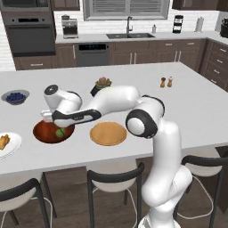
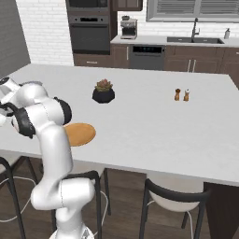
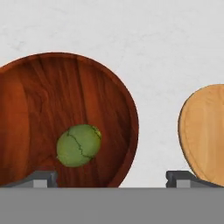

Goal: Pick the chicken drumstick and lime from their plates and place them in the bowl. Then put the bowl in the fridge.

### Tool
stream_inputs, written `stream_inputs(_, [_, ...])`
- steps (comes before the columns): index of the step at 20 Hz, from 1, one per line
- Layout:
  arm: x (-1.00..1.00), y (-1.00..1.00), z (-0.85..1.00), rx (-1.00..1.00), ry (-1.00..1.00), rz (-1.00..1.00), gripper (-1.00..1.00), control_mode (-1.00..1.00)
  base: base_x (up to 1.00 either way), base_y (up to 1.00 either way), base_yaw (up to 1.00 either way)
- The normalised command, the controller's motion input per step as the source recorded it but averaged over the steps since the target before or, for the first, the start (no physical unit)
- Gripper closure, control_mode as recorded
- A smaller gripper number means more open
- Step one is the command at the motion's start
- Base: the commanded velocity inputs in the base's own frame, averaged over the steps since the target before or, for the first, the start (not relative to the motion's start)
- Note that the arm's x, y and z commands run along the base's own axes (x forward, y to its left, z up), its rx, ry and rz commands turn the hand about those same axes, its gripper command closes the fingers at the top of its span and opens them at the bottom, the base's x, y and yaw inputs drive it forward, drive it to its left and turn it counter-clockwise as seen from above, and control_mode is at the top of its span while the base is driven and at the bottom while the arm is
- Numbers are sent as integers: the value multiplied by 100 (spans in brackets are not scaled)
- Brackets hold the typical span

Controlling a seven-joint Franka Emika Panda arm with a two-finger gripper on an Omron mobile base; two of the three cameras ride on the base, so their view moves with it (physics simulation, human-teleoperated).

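- The lime (image 3: 78, 145) lies loose inside the bowl (image 3: 39, 105), toward its near right side, so that half looks done.
- The claw (image 3: 111, 177) hangs above the bowl's right rim, fingertips spread wide and gripping nothing.
- The chicken drumstick (image 1: 4, 141) waits on the white plate (image 1: 13, 147), left of the bowl on the bench (image 1: 187, 102).
- Next, I judge: lift clear of the rim, travel left, then descend centred over the meat before closing.
- The wooden plate (image 1: 108, 133) sits bare, right of the bowl.

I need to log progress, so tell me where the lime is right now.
The lime lies inside the reddish-brown bowl on the island counter, under the pincer in the left base view, with the empty wooden plate just right of the bowl.
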Motion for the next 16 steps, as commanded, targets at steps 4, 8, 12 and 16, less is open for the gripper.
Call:
stream_inputs(4, [-73, -91, 32, 3, 0, -6, -100, -100, 0, 0, 0])
stream_inputs(8, [-70, -100, 5, 7, 0, -8, -100, -100, 0, 0, 0])
stream_inputs(12, [-60, -100, 31, 10, 0, -8, -100, -100, 0, 0, 0])
stream_inputs(16, [-70, -100, 72, 16, 2, -3, -100, -100, 0, 0, 0])
